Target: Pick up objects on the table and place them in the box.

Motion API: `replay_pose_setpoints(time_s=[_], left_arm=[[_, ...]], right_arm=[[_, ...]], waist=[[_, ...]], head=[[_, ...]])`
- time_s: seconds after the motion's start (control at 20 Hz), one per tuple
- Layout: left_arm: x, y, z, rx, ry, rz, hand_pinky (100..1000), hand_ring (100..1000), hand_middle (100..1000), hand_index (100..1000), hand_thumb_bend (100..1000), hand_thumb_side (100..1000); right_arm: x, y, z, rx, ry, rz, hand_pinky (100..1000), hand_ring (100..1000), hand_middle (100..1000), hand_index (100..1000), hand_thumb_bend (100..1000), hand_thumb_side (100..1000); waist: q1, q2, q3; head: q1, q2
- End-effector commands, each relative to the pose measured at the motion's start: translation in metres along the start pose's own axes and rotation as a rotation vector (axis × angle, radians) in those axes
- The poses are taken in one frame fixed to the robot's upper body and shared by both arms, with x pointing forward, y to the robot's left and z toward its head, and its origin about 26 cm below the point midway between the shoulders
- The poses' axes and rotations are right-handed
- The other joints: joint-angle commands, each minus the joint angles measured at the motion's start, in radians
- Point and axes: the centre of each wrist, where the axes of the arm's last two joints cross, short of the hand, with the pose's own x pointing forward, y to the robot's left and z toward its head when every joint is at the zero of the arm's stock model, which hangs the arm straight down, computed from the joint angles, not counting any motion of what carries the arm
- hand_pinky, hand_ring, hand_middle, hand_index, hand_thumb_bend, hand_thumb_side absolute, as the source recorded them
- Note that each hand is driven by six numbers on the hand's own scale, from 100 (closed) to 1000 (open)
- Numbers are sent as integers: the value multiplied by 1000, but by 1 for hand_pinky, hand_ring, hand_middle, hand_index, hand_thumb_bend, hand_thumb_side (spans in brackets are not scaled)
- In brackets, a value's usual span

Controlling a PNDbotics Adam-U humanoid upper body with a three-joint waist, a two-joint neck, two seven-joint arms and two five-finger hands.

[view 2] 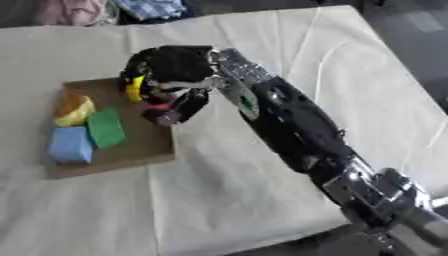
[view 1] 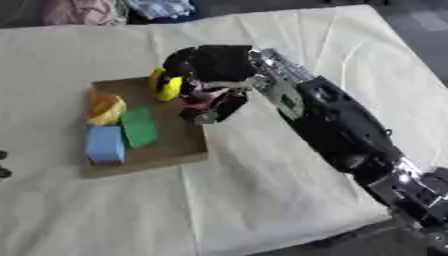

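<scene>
In the left eye view the right hand (view 1: 210,82) reaches in from the lower right and hangs over the far right corner of the box (view 1: 166,150), a shallow brown tray on the left part of the tabletop (view 1: 280,200). A yellow object (view 1: 166,86) lies in the box at the hand's left side, by the box's far edge. A reddish patch shows lower in the hand, but what it is cannot be made out. Also in the box lie an orange-and-yellow piece (view 1: 105,109) at the far left, a green block (view 1: 138,127) in the middle and a blue block (view 1: 105,145) at the near left. A dark shape at the left edge may be the left hand, but too little shows to say.

In the right eye view the hand sits over the same corner, and the yellow object (view 2: 134,89) lies on the hand's left, towards the box's inside. The bare floor of the box is directly below and slightly near of the hand, so the release probably needs only a short drop. The yellow object's long axis seems to run roughly near to far, though that is uncertain. The right arm is plainly the nearer one. The tabletop is covered by a cream cloth with creases; clothing (view 2: 157,7) lies past the far edge.
</scene>
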Motion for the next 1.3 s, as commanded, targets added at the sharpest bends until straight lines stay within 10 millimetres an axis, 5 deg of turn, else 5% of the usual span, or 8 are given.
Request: replay_pose_setpoints(time_s=[0.05,0.25,0.3,0.7,0.95,1.2,1.3], left_arm=[[5,2,-2,0,-23,2,744,539,602,826,100,676],[5,2,-2,1,-23,3,744,539,602,826,100,675],[5,2,-2,1,-23,3,744,539,602,826,100,677],[5,3,-2,3,-19,-2,744,539,602,825,100,681],[5,3,-1,6,-16,-4,745,540,602,825,100,679],[5,3,-1,4,-16,-4,745,540,602,826,100,680],[4,3,-1,4,-15,-4,745,540,602,826,100,679]], right_arm=[[4,-13,-24,0,-67,-5,841,733,738,330,100,220],[3,-10,-28,72,-78,-47,852,761,765,400,100,174],[2,-9,-26,93,-73,-52,852,762,768,401,100,237],[-8,-8,9,221,-9,-62,871,805,807,459,100,273],[-8,-1,20,305,9,-67,894,842,843,635,100,297],[-7,0,22,371,7,-71,903,861,867,720,100,316],[-7,0,24,373,10,-74,902,860,868,734,100,457]], waist=[[0,-13,3],[1,-12,8],[0,-12,8],[-8,-12,2],[-5,-12,-2],[-4,-13,-6],[-3,-13,-7]], head=[[-6,3],[-7,1],[-6,1],[0,0],[0,-2],[1,-2],[1,-3]])
